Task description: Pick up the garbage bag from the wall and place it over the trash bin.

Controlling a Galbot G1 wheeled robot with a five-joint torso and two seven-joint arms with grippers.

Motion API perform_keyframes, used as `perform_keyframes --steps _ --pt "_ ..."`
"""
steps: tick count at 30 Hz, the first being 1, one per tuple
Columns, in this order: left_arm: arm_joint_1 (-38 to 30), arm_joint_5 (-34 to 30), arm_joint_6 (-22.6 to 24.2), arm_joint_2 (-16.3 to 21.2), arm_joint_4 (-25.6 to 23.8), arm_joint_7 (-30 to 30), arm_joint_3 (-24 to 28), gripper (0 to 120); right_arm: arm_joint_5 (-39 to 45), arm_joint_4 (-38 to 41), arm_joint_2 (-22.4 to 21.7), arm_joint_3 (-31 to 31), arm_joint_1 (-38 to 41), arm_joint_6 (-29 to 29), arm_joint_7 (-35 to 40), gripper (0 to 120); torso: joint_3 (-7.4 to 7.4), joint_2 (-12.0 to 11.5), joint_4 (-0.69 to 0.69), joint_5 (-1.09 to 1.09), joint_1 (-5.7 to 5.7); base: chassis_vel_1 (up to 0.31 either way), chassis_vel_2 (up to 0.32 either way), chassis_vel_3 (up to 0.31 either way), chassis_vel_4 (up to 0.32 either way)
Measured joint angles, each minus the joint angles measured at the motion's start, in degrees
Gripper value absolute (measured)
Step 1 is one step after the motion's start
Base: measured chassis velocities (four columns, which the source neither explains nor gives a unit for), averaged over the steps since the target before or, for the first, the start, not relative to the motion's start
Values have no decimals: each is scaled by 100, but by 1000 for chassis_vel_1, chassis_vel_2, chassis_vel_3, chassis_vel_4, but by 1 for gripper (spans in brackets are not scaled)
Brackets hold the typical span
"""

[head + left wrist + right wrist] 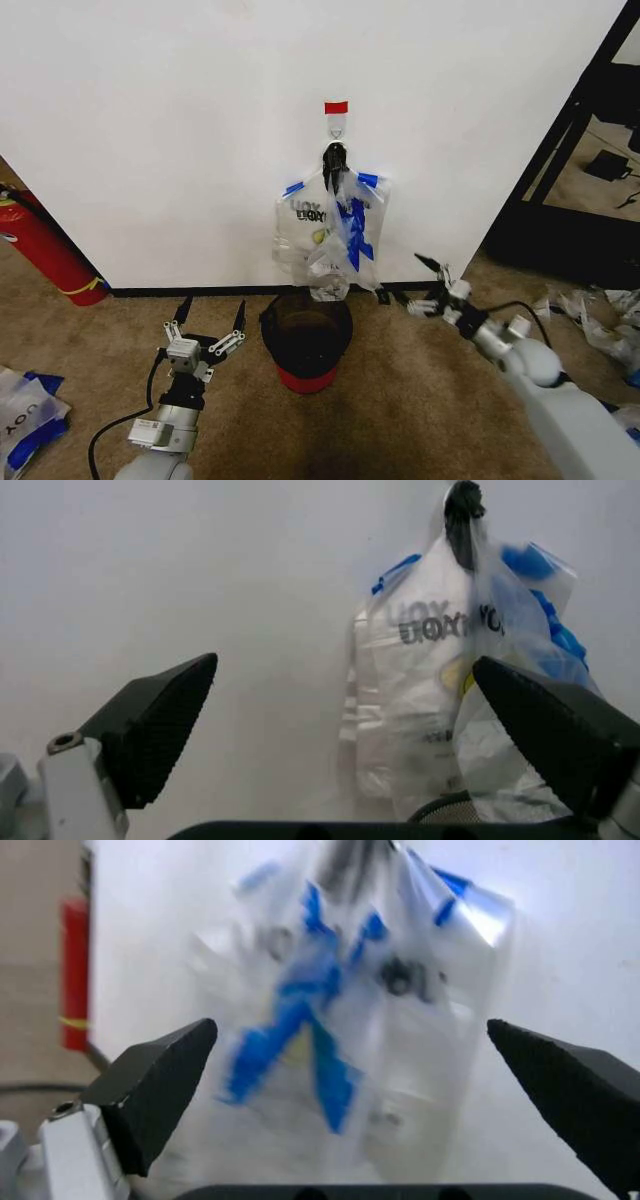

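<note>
The garbage bag point(304, 228), whitish and translucent with black lettering, hangs on the wall point(180, 120) from a small hook point(337, 126) under a red tape strip point(336, 107). A black knotted lump point(334, 160) and a blue-patched bag point(356, 235) hang with it. The trash bin point(306, 335), dark with a red base, stands on the carpet right below. My left gripper point(212, 315) is open, low and left of the bin, facing the bag point(425, 705). My right gripper point(425, 285) is open, right of the bin, also facing the bag point(400, 1065).
A red fire extinguisher point(45, 250) leans at the wall's left end. Loose bags lie on the carpet at the near left point(25, 410) and the right point(600, 320). A black shelf frame point(570, 130) stands past the wall's right edge.
</note>
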Motion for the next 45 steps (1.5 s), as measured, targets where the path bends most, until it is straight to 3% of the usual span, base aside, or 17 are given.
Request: perform_keyframes --steps 5,16,21,32,37,45 --pt "-8 -18 -19 36 58 -20 -35 100 -337 -627 103 -246 644 145 -44 99 0 0 0 -1 0 0 0 0 0" --pt "-63 -79 -53 83 138 -45 -112 100 -324 -1592 439 -678 1545 249 -399 61 0 0 -1 -2 0 0 0 0 0" --pt "-84 -81 -49 91 154 -77 -105 100 -303 -1743 558 -758 1633 219 -576 63 0 0 0 -1 0 0 0 0 0" --pt "-144 -121 -47 153 239 -110 -123 100 -595 -2046 602 -606 1728 54 -1223 97 0 0 -3 -2 0 0 0 0 0" --pt "-160 -118 -48 167 251 -110 -80 100 -626 -2327 755 -626 1868 186 -960 95 0 0 0 -2 0 0 0 0 0" --pt "-163 -160 -35 252 251 -127 -161 100 -524 -2390 847 -753 1979 185 -852 66 0 0 0 -2 0 0 0 0 0"
